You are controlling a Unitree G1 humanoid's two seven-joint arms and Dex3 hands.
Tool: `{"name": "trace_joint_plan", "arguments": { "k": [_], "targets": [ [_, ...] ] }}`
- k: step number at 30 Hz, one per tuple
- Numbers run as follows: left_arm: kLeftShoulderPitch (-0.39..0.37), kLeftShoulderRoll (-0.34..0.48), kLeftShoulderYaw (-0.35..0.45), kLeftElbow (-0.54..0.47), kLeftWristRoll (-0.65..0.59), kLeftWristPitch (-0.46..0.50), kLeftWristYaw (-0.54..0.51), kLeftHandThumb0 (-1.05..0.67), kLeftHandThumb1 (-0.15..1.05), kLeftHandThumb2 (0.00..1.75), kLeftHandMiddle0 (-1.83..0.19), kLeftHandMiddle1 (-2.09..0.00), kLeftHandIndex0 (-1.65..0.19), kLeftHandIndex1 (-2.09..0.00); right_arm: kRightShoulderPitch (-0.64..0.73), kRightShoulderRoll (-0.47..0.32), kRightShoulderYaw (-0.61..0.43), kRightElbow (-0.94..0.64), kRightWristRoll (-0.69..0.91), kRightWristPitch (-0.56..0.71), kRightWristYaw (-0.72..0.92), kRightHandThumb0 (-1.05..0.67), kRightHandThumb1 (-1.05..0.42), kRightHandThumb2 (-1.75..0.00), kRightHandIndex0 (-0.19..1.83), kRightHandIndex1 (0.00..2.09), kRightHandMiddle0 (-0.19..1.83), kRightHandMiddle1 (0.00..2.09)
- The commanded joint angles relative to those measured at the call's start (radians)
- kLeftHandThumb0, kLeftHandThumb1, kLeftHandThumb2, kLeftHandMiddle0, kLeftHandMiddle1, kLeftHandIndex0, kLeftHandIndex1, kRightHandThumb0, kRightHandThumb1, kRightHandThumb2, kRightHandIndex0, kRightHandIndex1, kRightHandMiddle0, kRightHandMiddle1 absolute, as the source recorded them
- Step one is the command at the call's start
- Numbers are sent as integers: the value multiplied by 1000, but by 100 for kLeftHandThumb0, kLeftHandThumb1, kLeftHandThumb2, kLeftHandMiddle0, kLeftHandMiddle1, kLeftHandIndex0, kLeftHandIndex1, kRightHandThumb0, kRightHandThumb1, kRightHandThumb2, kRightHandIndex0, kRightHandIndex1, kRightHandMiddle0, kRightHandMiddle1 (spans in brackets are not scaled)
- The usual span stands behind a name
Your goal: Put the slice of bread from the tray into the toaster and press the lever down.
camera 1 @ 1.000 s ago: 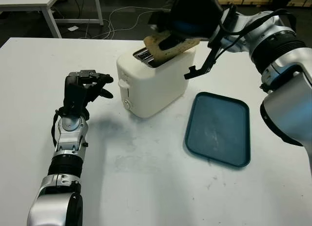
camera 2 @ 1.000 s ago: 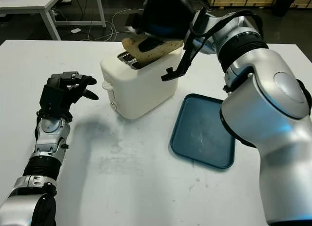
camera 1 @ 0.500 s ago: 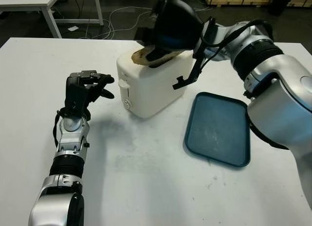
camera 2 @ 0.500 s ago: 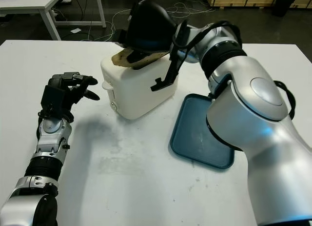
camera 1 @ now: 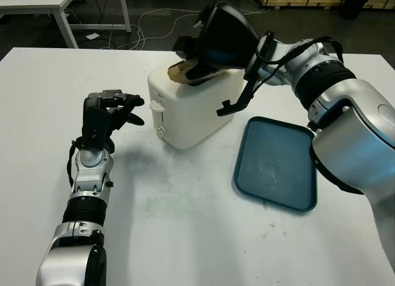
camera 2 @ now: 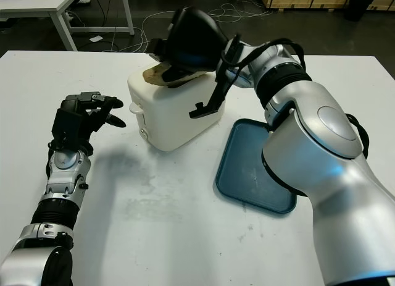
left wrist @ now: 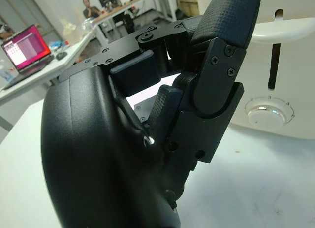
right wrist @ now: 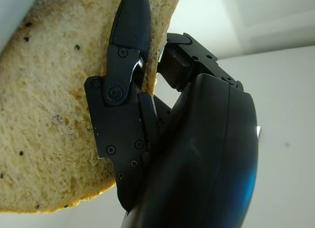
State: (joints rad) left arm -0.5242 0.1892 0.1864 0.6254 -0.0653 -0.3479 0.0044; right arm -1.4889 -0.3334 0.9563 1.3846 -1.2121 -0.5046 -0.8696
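Note:
The white toaster [camera 1: 194, 110] stands at the table's middle back, its lever [camera 1: 156, 105] and round knob [left wrist: 268, 113] on the end facing my left hand. My right hand [camera 1: 213, 42] hovers right over the toaster's top, shut on the slice of bread [right wrist: 44, 129], whose browned edge [camera 1: 179, 71] lies against the top by the slots. The dark teal tray [camera 1: 278, 162] sits bare to the toaster's right. My left hand [camera 1: 108, 116] stays parked left of the toaster, fingers curled, holding nothing.
A black part [camera 1: 237, 91] dangles from the right wrist in front of the toaster's side. Cables [camera 1: 148, 23] and a desk leg [camera 1: 62, 20] lie on the floor beyond the table's far edge.
My right hand has swung left and down with the bread, from tilted above the toaster to low against its top. The left arm has not moved.

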Motion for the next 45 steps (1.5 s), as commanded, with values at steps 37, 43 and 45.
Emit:
{"name": "trace_joint_plan", "arguments": {
  "k": [37,43,45],
  "targets": [
    [11,-11,-4,3,9,7,17,-105,83,0,-157,-67,-157,-35,-101,-133,-416,-105,445,-19,1008,-84,-69,0,26,78,54,19],
    [11,-10,-3,1,10,11,20,-105,83,0,-157,-68,-157,-35,-73,-151,-353,-119,407,-56,1042,-73,-68,-1,50,87,83,8],
    [12,-12,-2,0,6,10,18,-105,83,0,-157,-68,-157,-35,-70,-159,-342,-125,404,-60,1071,-76,-68,0,43,82,81,5]
  ]
}}
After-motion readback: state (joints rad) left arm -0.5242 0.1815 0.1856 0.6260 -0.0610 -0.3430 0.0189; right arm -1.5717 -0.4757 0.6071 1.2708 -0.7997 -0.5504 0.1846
